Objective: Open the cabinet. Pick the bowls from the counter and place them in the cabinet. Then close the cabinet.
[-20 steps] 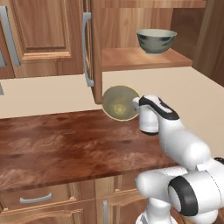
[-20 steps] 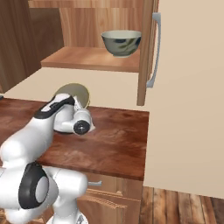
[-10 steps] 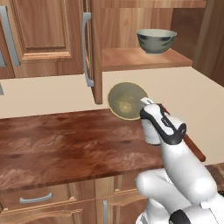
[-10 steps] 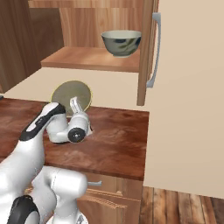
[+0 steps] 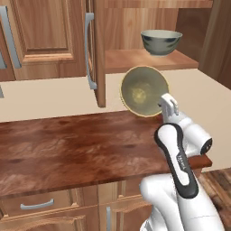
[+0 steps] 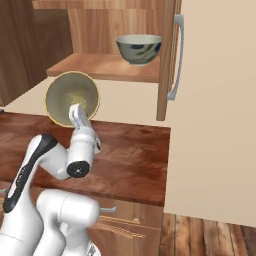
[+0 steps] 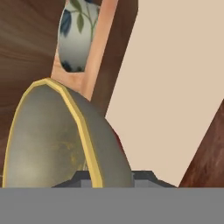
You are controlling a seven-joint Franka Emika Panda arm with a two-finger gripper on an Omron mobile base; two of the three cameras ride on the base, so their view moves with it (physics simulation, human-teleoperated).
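Gripping with the claw [image 5: 164, 102] the lower rim of the beige-olive bowl [image 5: 142, 90], jaws nearly together and clamped on the thin wall, one finger inside and one outside as well as can be judged in the hand view. Carrying the bowl tipped on its side, with the hollow turned back to the base cameras and the yellowish rim making a full ring

Compared with one second ago: raised clear off the bench [image 5: 67, 144], no longer low over the wood, and moved in the left base view toward 1 o'clock, nearer to the open cabinet [image 5: 144, 61]. Also tilted more than before. Now hanging in front of the pale wall, just under the shelf edge, not touching it

Above, at about 12 o'clock from the held bowl, already resting upright on the shelf: the grey-green bowl [image 5: 161, 42]. Standing open at 9 o'clock of the shelf, the left door [image 5: 97, 54]; in the right base view, at 3 o'clock, the right door [image 6: 167, 55]

For the task, probably: opening done, first bowl placed, second one on its way up. Still needed: lifting above the shelf level, going in beside the first without knocking it, levelling, releasing, then closing both doors
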